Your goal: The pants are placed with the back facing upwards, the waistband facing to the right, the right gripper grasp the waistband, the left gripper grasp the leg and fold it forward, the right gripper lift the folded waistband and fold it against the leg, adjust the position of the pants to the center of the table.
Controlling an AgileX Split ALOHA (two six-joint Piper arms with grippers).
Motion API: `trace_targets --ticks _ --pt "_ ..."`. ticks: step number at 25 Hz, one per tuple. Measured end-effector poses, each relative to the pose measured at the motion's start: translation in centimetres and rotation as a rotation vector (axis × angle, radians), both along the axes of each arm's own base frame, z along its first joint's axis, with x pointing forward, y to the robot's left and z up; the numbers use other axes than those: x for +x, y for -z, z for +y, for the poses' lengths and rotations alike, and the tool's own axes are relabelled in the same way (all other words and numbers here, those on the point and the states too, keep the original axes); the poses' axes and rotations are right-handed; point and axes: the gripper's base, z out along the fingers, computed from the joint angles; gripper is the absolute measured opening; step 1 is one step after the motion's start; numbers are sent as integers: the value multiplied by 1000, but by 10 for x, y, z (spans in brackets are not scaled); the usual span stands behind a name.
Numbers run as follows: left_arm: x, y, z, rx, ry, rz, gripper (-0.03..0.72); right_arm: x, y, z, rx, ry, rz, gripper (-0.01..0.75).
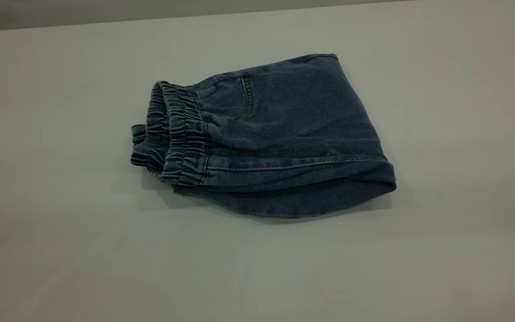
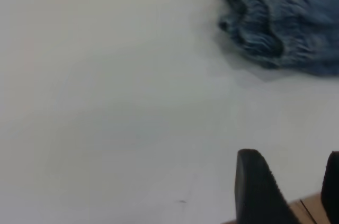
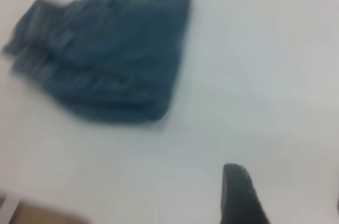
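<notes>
My left end effector (image 2: 288, 192) sits high over bare surface (image 1: 61, 250), well apart from the pants (image 1: 266, 138); two black fingers show with a clear gap between them, so I record it as spread and holding nothing. From it, the pants lie ahead, the gathered waistband (image 1: 172, 134) being the nearest part. The pants rest as a compact folded bundle, waistband layers stacked at one end and a smooth fold at the other; the printed leg is not visible, presumably tucked inside. My right end effector (image 3: 241, 197) is likewise withdrawn over bare surface, the bundle well ahead of it; only one finger shows, so I cannot tell whether it is spread or pressed together. Assessment: both folds appear complete, and the bundle lies roughly mid-surface. Remaining work, if any, is a minor centring adjustment.
</notes>
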Motion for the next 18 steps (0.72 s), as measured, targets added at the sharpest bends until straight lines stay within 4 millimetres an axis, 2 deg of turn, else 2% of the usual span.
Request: trace_targets --ticks 5,13,18 --pt "-11 -1 3 -10 -100 -78 300 -18 0 -3 19 67 -115 336" --pt "-28 -2 4 -24 -121 -187 300 -18 0 -3 18 75 -116 335" --pt "-29 -2 4 -24 -126 -195 300 -18 0 -3 19 75 -116 335"
